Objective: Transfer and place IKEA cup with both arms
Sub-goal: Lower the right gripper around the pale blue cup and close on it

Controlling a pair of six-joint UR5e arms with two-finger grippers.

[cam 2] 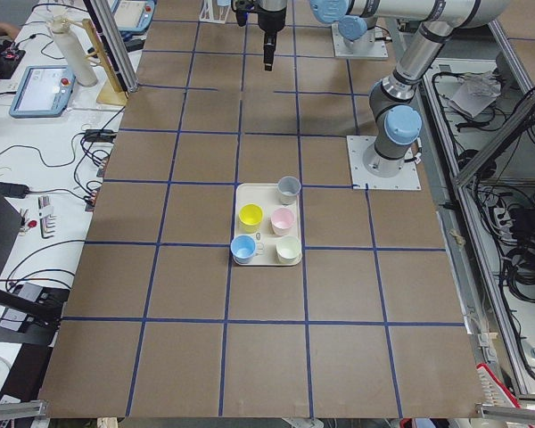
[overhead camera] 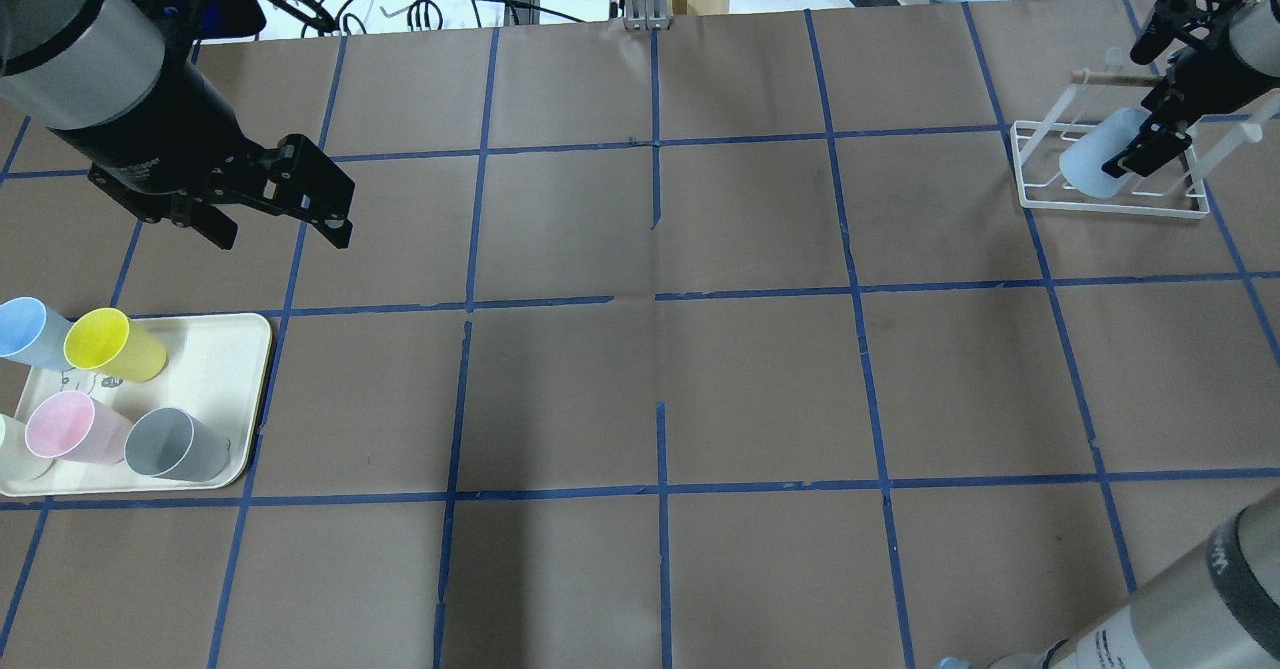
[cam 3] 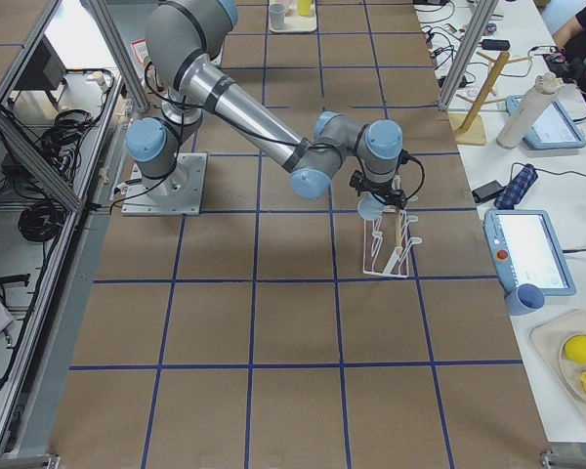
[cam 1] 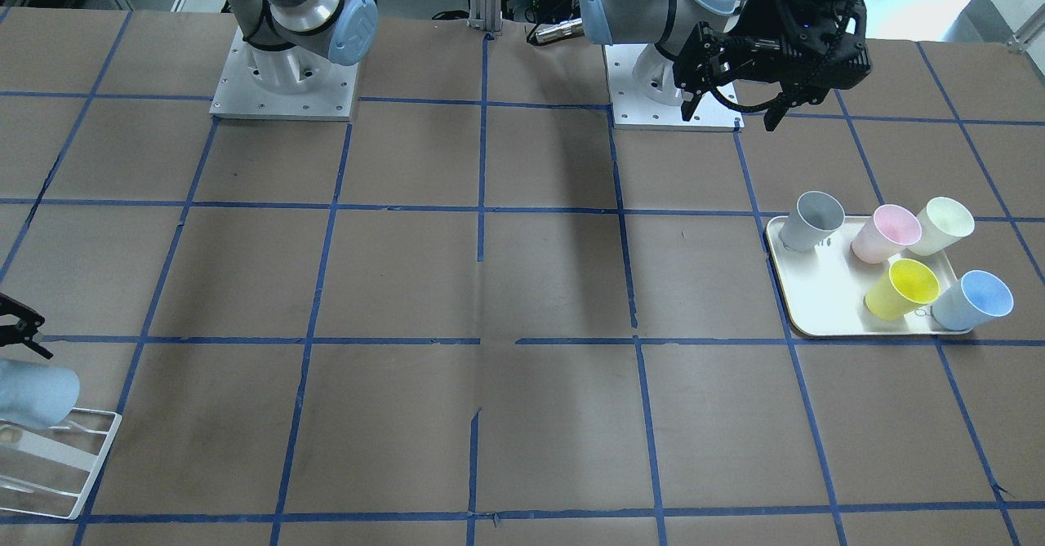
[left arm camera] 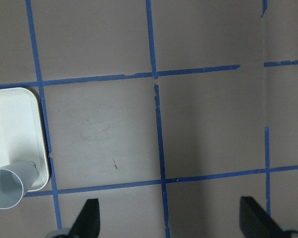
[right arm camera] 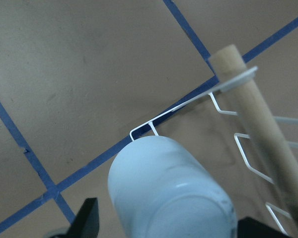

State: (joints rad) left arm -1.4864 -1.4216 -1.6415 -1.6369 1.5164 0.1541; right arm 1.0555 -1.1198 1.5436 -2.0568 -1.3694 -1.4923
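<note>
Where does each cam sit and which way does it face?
Front-facing: across the table, faces the bases; left gripper.
Overhead: above the table, looking down; right gripper at IKEA cup in rack.
Exterior left: table end, tray mid-view.
Exterior right: opposite end, right arm near.
Left wrist: down on the tray corner, grey cup.
Right wrist: down on the cup.
Shared: the tray, in front-facing and overhead.

1. The counter (overhead camera: 760, 379) looks covered in matt brown paper, creased in places, with strips of blue tape (overhead camera: 660, 489) laid in a grid.
2. The IKEA cup (right arm camera: 169, 198) looks like smooth pale blue plastic with a soft sheen.
3. The rack (overhead camera: 1110, 204) is thin white-coated wire with a bare wooden rod (right arm camera: 256, 121).
4. The tray (cam 1: 816, 301) is smooth, cream and slightly glossy.
5. The arms (cam 3: 254, 112) are brushed silvery metal with light-blue plastic caps.
</note>
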